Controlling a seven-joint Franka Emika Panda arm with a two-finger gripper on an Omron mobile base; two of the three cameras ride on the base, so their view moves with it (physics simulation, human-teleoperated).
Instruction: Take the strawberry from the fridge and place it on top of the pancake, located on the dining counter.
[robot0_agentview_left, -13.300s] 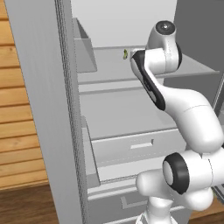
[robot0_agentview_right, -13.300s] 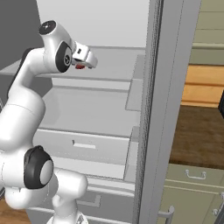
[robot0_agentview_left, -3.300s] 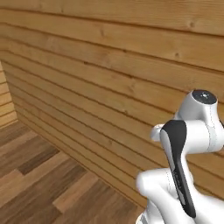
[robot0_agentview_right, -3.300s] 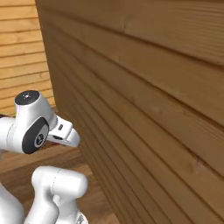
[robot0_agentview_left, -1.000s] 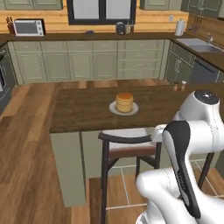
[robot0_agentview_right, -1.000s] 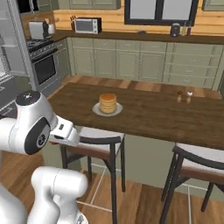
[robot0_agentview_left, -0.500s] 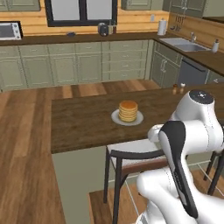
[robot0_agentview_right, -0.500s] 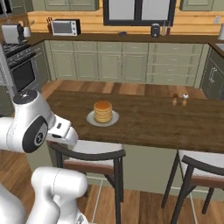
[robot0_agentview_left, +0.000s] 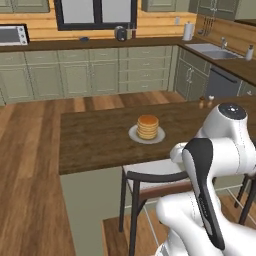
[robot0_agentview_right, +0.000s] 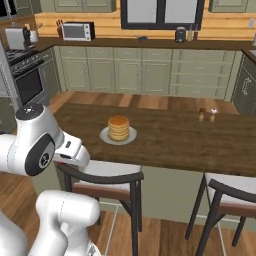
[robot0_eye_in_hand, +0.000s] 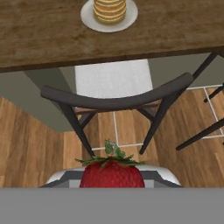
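Strawberry (robot0_eye_in_hand: 112, 174) pinched in my claw at bottom centre, kept low for carrying; pancake (robot0_eye_in_hand: 110, 8) waits top centre on dining counter (robot0_eye_in_hand: 39, 35).

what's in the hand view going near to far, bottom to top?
strawberry held at the end effector → stool backrest → stool white seat → dining counter edge → pancake on its white plate
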